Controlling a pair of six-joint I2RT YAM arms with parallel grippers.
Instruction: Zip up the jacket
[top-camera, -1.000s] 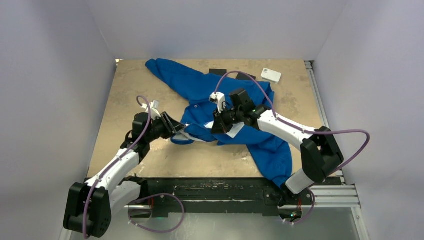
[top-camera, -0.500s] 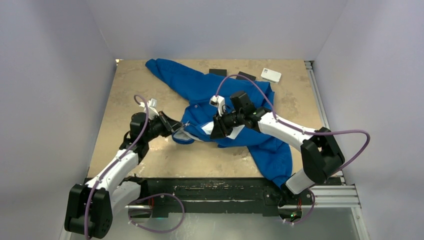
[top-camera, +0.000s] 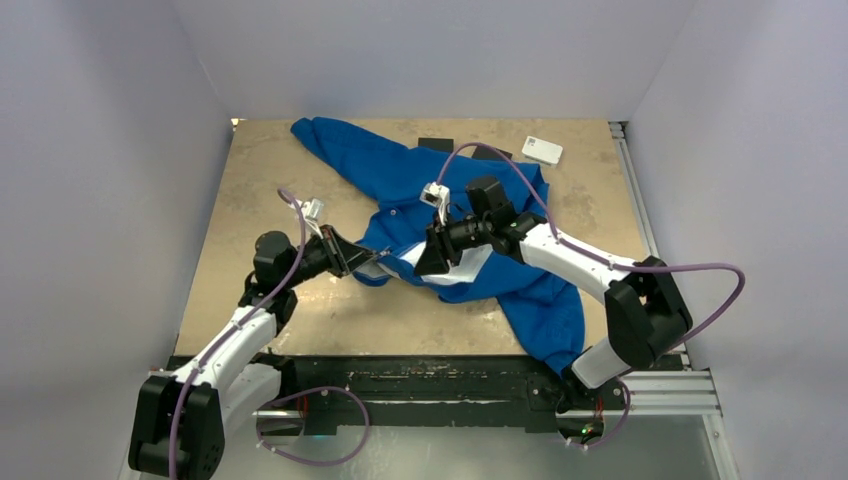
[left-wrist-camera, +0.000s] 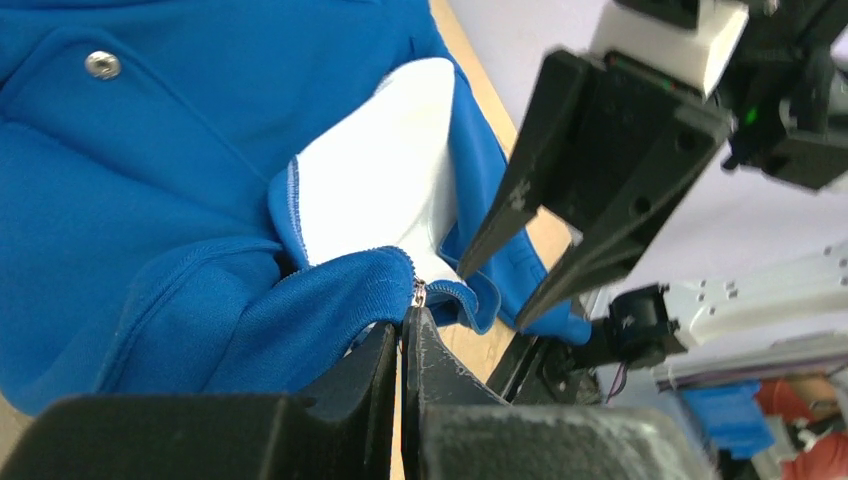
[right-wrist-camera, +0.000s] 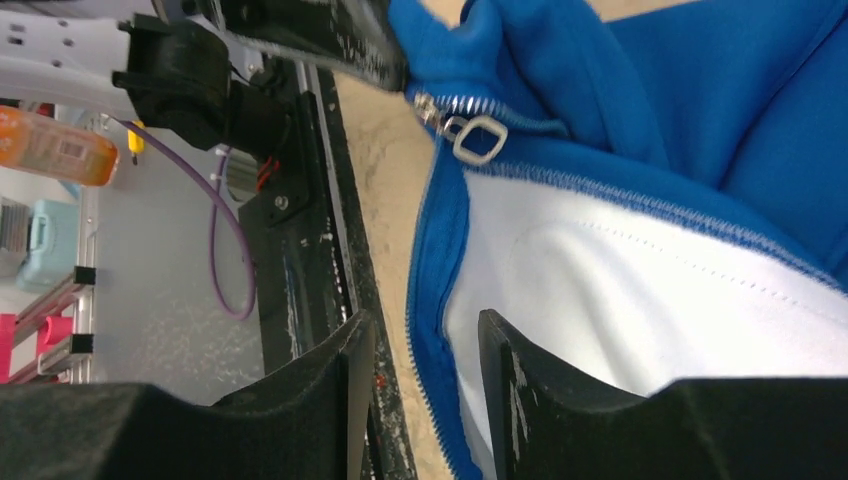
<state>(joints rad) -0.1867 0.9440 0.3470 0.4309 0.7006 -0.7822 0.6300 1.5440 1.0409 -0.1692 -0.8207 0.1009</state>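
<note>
The blue jacket (top-camera: 440, 185) lies spread over the tan table, its front partly apart with white lining (left-wrist-camera: 390, 180) showing. My left gripper (top-camera: 372, 262) is shut on the jacket's bottom edge, its fingertips (left-wrist-camera: 405, 325) pinched just under the zipper's lower end (left-wrist-camera: 418, 294). The silver zipper slider (right-wrist-camera: 470, 135) with its square pull hangs right beside that grip. My right gripper (top-camera: 425, 265) hovers open a little to the right of the slider. Its fingers (right-wrist-camera: 422, 322) straddle the blue toothed zipper edge (right-wrist-camera: 425, 290) without touching it.
A white flat box (top-camera: 542, 150) and two black pads (top-camera: 436, 144) lie at the table's far edge behind the jacket. A metal rail (top-camera: 640, 210) runs along the right side. A silver snap (left-wrist-camera: 100, 65) sits on the jacket front.
My left gripper has closed on the jacket's zipper end and shifted slightly right. My right gripper has let its jaws part and edged left towards the slider.
</note>
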